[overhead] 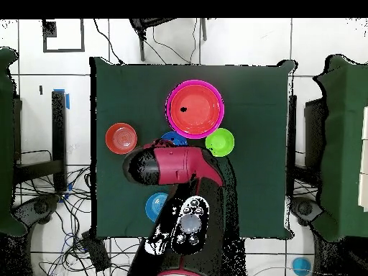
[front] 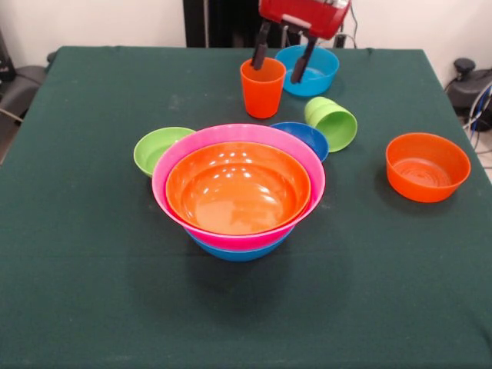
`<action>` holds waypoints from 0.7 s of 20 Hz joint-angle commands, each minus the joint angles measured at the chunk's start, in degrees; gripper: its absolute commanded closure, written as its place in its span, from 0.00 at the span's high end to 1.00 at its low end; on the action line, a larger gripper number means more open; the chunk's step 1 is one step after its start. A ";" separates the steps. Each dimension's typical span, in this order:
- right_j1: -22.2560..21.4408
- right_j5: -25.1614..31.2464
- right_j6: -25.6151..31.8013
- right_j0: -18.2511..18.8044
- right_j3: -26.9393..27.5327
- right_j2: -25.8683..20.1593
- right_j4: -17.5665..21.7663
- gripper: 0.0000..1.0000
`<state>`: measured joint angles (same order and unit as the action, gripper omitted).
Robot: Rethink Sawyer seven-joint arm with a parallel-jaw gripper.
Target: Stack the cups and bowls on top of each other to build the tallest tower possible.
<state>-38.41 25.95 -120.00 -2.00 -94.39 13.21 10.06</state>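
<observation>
The tower (front: 238,188) stands mid-table: a large orange bowl in a pink bowl in a blue bowl; from above the tower (overhead: 195,109) shows pink and orange. An orange cup (front: 262,87) stands upright behind it. My gripper (front: 278,71) hangs open at that cup's top, one finger (front: 260,50) over its mouth and the other over the light blue bowl (front: 307,69). Lime green cups (front: 332,121) lie on their side. A small lime green bowl (front: 161,148), dark blue bowl (front: 302,137) and orange bowl (front: 427,166) sit around the tower. In the overhead view the arm hides the gripper's fingers.
Seen from above, the red arm (overhead: 180,172) covers the cups and part of the light blue bowl (overhead: 154,207). The green bowl (overhead: 219,141) and orange bowl (overhead: 121,138) flank it. The dark green cloth (front: 92,292) covers the table.
</observation>
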 commanded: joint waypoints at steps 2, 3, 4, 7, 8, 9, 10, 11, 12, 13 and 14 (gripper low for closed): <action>9.21 6.72 -14.41 -3.62 8.90 3.71 -3.23 1.00; 9.87 6.60 -15.73 -4.35 9.40 4.49 -4.20 1.00; 10.19 6.58 -15.92 -4.67 9.69 4.70 -4.84 1.00; 12.41 7.77 -18.92 -6.92 12.01 6.65 -7.61 1.00; 13.09 8.09 -19.33 -7.48 12.70 7.09 -8.25 1.00; 13.92 8.53 -19.58 -8.26 13.69 7.51 -8.73 1.00; 14.17 8.66 -19.26 -8.51 13.99 7.60 -9.06 1.00; 13.88 8.47 -17.98 -8.27 13.84 7.20 -9.03 1.00; 13.55 8.16 -17.16 -8.09 13.53 6.97 -9.14 1.00; 13.04 8.24 -15.26 -7.75 13.52 6.61 -8.58 1.00; 12.49 8.37 -14.05 -7.44 13.27 6.39 -8.34 1.00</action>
<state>-28.52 28.20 -126.18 -8.91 -85.21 21.87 3.21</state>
